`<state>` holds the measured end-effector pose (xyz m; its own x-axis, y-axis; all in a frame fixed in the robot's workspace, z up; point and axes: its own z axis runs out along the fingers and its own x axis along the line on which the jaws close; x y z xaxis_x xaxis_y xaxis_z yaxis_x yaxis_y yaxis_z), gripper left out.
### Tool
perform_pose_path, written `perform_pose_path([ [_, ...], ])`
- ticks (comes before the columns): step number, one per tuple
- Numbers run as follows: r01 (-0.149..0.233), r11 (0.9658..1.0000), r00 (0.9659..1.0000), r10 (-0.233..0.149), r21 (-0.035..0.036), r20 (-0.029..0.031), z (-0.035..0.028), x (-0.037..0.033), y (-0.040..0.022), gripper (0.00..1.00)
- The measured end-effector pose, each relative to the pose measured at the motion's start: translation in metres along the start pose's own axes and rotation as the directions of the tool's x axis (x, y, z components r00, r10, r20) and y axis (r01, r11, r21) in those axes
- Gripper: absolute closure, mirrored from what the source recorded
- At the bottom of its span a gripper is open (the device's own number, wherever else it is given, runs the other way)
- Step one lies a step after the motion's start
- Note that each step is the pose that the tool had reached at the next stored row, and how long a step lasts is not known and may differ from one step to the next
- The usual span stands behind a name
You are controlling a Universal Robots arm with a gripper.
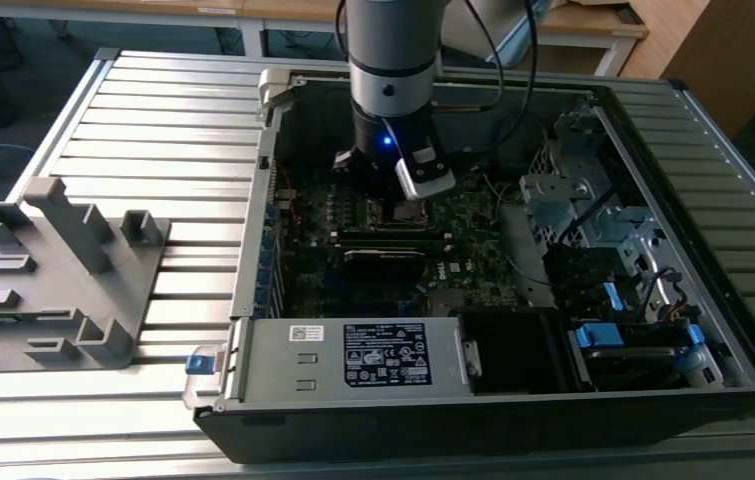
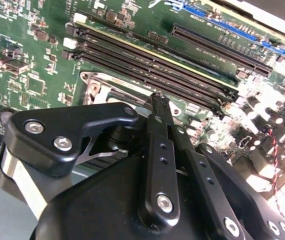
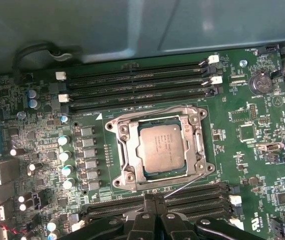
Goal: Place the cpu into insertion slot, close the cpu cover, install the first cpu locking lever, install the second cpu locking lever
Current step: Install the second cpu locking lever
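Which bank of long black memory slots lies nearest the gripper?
The bank of black memory slots just above the gripper in the first wrist view; the other bank lies beyond the silver cpu cover.

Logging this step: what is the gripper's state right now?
Gripper: shut, black fingers together and holding nothing, just above the silver metal square cpu cover.

A ribbed silver aluminium tabletop (image 1: 150,130) spreads around the open computer case on every side, its long grooves catching soft, even light. Beyond the claw, at the far edge, stand pale wooden desks (image 1: 284,12) on thin metal legs, with a light wooden cabinet panel (image 1: 717,50) towards the exterior view's right. Grey-blue floor (image 1: 4,90) shows past the tabletop on the exterior view's left.
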<state>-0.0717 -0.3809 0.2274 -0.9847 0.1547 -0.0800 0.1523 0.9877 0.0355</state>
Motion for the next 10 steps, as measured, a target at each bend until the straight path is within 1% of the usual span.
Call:
perform_pose_path([
  [4,0.0,1.0,1.0,0.0,0.0,0.0,0.0009,0.0016,-0.0003,0.89],
  [10,-0.001,1.0,1.0,0.001,0.0002,0.0,0.0025,0.007,-0.0012,0.89],
])
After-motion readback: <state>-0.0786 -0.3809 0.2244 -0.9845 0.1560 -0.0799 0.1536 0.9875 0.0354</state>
